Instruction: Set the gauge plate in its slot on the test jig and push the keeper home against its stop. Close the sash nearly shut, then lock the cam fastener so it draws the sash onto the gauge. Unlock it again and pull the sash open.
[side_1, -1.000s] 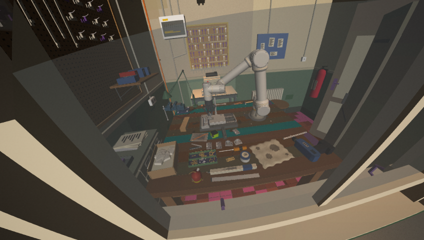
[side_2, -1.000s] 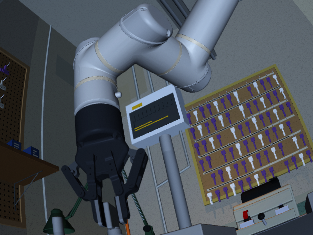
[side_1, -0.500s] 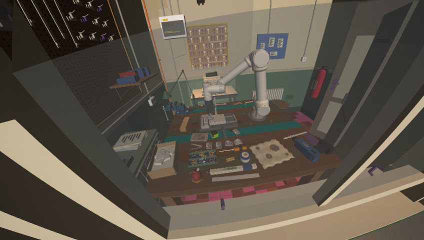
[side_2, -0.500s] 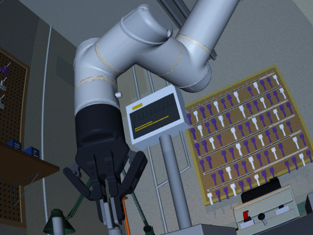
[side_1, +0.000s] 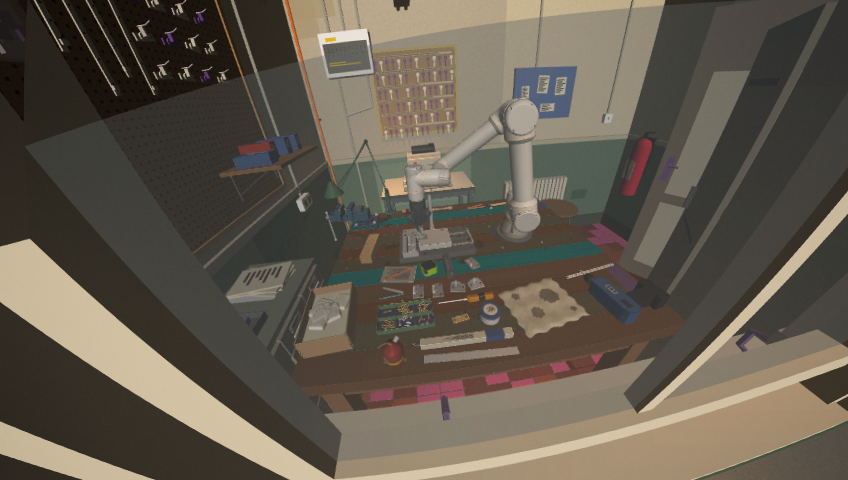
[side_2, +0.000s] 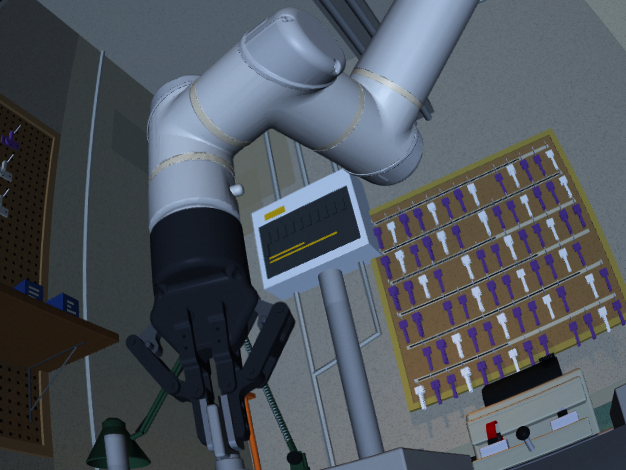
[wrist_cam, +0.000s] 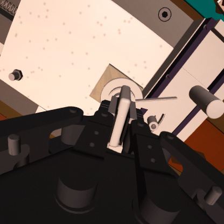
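Observation:
The cam fastener's pale lever (wrist_cam: 120, 118) stands up from its round boss (wrist_cam: 122, 93) on a tan square pad at the edge of the cream sash panel (wrist_cam: 72, 53). I grip that lever in my closed gripper (wrist_cam: 120, 126), which hangs straight down over the grey test jig (side_1: 434, 242) at the back of the bench. From below, the second side camera shows the lever (side_2: 216, 430) between my fingers (side_2: 218, 436). A grey cylindrical handle (wrist_cam: 206, 101) sticks out to the right past a dark purple rail. The gauge plate and keeper are not distinguishable.
The long wooden workbench (side_1: 476, 309) carries a cardboard box (side_1: 326, 318), parts trays, a stained cloth (side_1: 544, 306), rulers and a blue tool. A monitor on a post (side_2: 313, 235) stands just behind the arm. A green lamp (side_2: 117, 445) sits to the left.

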